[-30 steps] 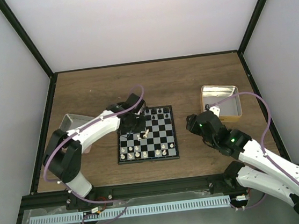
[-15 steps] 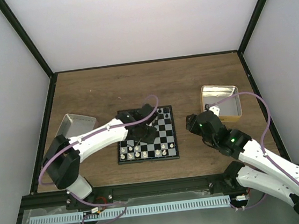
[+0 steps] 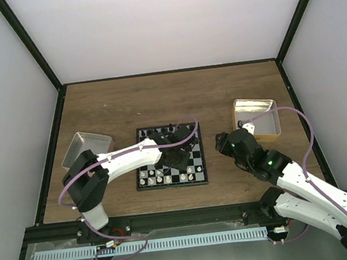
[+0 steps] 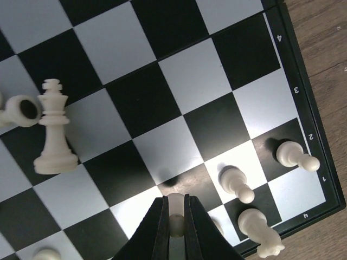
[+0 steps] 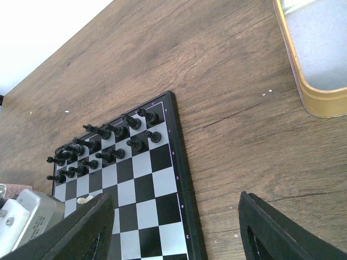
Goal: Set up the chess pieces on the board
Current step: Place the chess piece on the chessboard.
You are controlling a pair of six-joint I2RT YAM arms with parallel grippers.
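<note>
While both arms rise from the near edge of the table [image 3: 125, 201], the right gripper [image 3: 224, 143] hangs over bare wood just beside the right edge of the board [image 3: 199, 160], its fingers [image 5: 81, 227] spread wide with nothing between them. From the near left, the left arm stretches across the board, which lies at about the middle of the table, and the left gripper [image 4: 174, 203] sits above the squares toward the near right corner. Its jaws are clenched on a small cream piece [image 4: 175, 221], held over a dark square; whether the piece touches that square cannot be told. Close by, on the nearest ranks, stand two cream pawns [image 4: 237, 184] and a cream knight [image 4: 260, 234], part of the row of cream chess pieces [image 3: 166, 178] along the near side. Farther in toward the centre, a cream king [image 4: 52, 130] lies flat, and just beside its crown a toppled cream piece [image 4: 21, 110] lies on its side, showing a hollow base. Beyond the open middle squares, the black pieces [image 5: 103, 143] fill two rows along the far edge. Off the board, a silver tray [image 3: 81, 143] rests to the left and a gold-rimmed tin [image 3: 253, 100] to the far right, both well apart from the board.
</note>
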